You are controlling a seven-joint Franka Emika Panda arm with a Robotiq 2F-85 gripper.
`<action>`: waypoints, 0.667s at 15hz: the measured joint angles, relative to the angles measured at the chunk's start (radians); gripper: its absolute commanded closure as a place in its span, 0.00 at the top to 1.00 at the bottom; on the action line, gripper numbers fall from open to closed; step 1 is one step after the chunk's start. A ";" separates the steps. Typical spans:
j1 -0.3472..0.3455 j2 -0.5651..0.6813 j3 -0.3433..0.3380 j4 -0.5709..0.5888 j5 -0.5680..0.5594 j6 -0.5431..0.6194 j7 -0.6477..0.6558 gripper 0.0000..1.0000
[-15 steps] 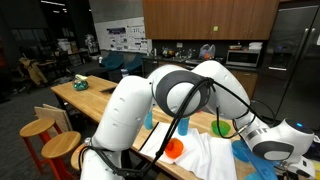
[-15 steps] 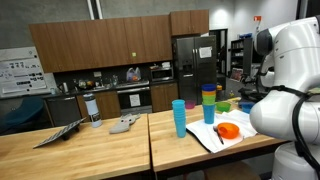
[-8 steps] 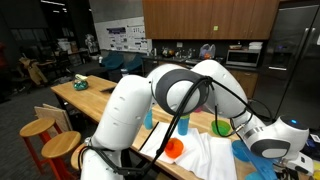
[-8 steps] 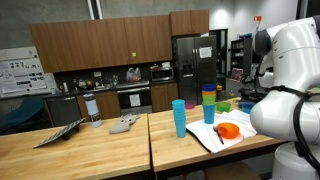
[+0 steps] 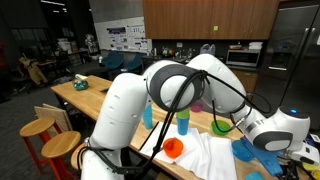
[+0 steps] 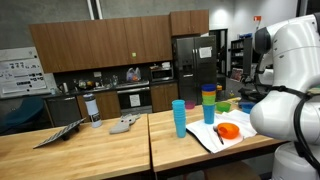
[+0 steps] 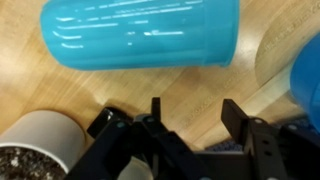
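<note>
In the wrist view a light blue plastic cup [image 7: 140, 32] lies on its side on the wooden table [image 7: 190, 80], just beyond my gripper [image 7: 193, 105]. The dark fingers [image 7: 232, 110] stand apart with only bare wood between them; they touch nothing. A white container [image 7: 35, 140] with dark speckled contents sits close by at the lower left. A darker blue object [image 7: 308, 70] shows at the right edge. In both exterior views the white arm [image 5: 275, 130] [image 6: 290, 90] bends low over the table's end, and the gripper itself is hidden there.
An exterior view shows an upright blue cup [image 6: 179, 117], a stack of coloured cups [image 6: 208, 105], an orange bowl [image 6: 228, 130] and a green bowl [image 6: 222, 106] near the arm. A white cloth [image 5: 205, 155] lies under an orange bowl [image 5: 174, 149]. Stools [image 5: 60, 145] stand alongside.
The arm's wrist has shifted slightly up in an exterior view. The cups and bowls on the table have not moved.
</note>
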 measured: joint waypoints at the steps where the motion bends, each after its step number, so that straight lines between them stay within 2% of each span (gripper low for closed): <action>1: 0.014 -0.015 -0.012 -0.004 -0.024 0.011 0.017 0.99; 5: 0.089 -0.079 -0.063 -0.026 -0.118 0.025 0.101 1.00; 10: 0.122 -0.114 -0.072 -0.033 -0.133 -0.055 0.114 1.00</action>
